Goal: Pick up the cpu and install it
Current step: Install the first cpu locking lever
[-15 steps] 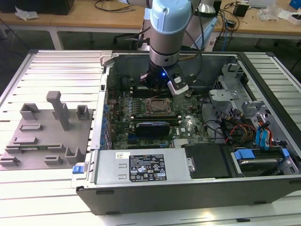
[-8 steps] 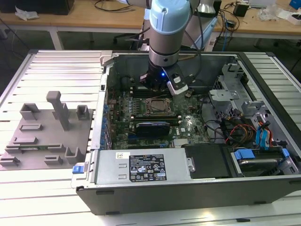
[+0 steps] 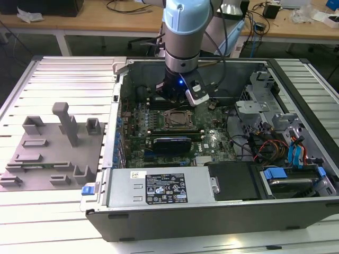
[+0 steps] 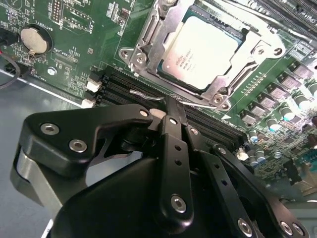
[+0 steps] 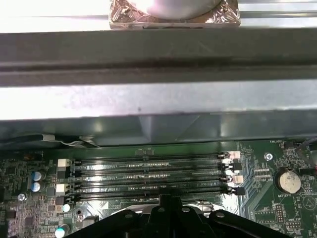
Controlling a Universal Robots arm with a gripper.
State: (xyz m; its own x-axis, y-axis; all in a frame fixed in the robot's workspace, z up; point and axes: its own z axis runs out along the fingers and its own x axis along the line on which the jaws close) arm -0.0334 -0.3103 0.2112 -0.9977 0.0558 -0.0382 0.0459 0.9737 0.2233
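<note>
The cpu [image 4: 203, 49] is a flat silvery square lying inside the metal socket frame [image 4: 148, 47] on the green motherboard. In the second wrist view my gripper [image 4: 170, 105] hangs just off the socket's edge, over the memory slots, its black fingers drawn together with nothing between them. The tips are close to the thin wire lever [image 4: 146, 94] that runs along the socket. In the exterior view the gripper [image 3: 176, 99] is low inside the open computer case, right behind the socket frame [image 3: 176, 119]. The fingertips [image 5: 168, 200] also rise over the memory slots [image 5: 148, 173] in the first wrist view.
The open computer case [image 3: 159, 222] lies on a slatted metal table, with a power supply [image 3: 159, 188] at the front and drive bays with cables [image 3: 280, 143] on the exterior view's right. A grey fixture plate [image 3: 50, 151] sits on the exterior view's left. A coin battery [image 5: 288, 181] is on the board.
</note>
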